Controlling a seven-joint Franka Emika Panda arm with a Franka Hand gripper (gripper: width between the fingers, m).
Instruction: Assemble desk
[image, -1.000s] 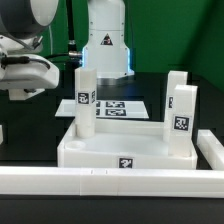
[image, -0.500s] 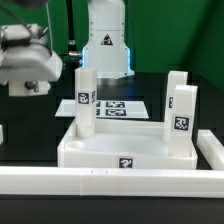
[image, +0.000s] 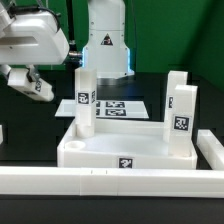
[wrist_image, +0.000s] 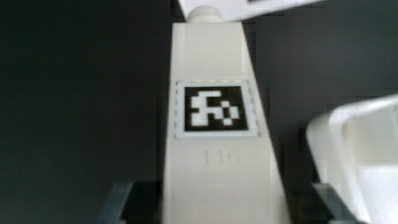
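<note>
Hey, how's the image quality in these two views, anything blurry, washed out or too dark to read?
Exterior view: fairly sharp, tags on the desk top readable, though the white plastic is bright and the table falls to black. Wrist view: soft and blurred throughout; the leg fills the frame, its tag is fuzzy, and the surroundings are near black.

The black table (image: 25, 150) carries the desk top (image: 110, 152), the marker board (image: 120, 108) and a white rail (image: 100, 182).
</note>
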